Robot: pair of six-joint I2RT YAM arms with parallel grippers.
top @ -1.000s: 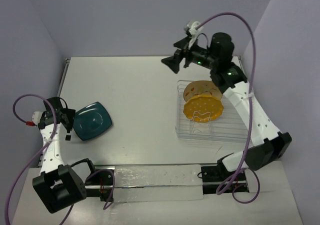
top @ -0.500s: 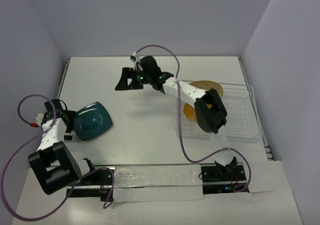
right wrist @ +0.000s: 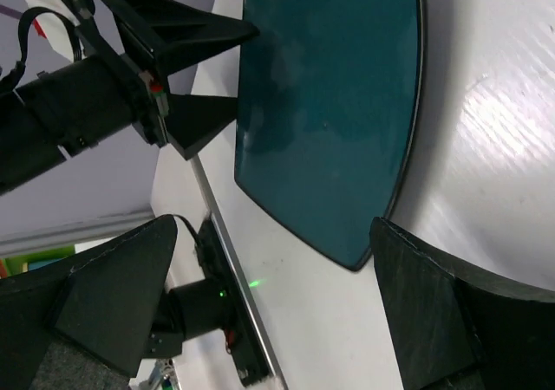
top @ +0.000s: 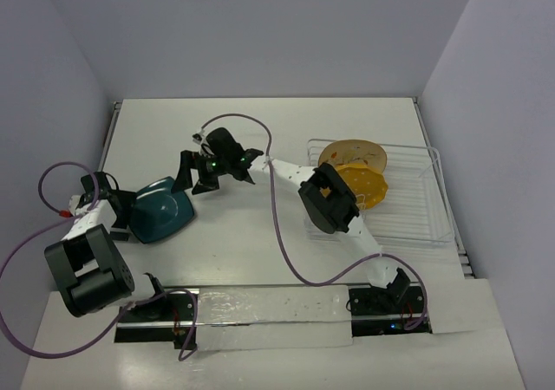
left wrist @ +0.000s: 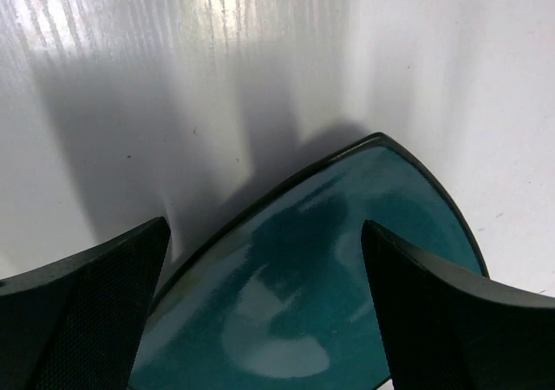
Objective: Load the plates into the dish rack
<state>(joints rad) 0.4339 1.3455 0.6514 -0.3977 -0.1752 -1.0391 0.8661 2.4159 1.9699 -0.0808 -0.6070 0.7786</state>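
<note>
The dark teal plate point(top: 162, 213) lies at the left of the table; it also shows in the left wrist view point(left wrist: 321, 303) and the right wrist view point(right wrist: 334, 104). My left gripper point(top: 128, 211) is open at its left edge, jaws straddling the plate point(left wrist: 264, 321). My right gripper point(top: 185, 175) is open and empty just above the plate's far right corner point(right wrist: 277, 321). The left gripper's fingers point(right wrist: 195, 69) show in the right wrist view. The cream floral plate point(top: 351, 152) and the yellow-orange dotted plate point(top: 362, 186) stand upright in the dish rack point(top: 414, 221) at the right.
The right arm stretches across the table's middle from the rack side, its purple cable looping over it. Grey walls close the table at back and sides. A rail point(top: 260, 308) runs along the near edge.
My right arm has swung from above the rack leftward across the table to the teal plate. My left gripper has edged closer onto the plate's left edge.
</note>
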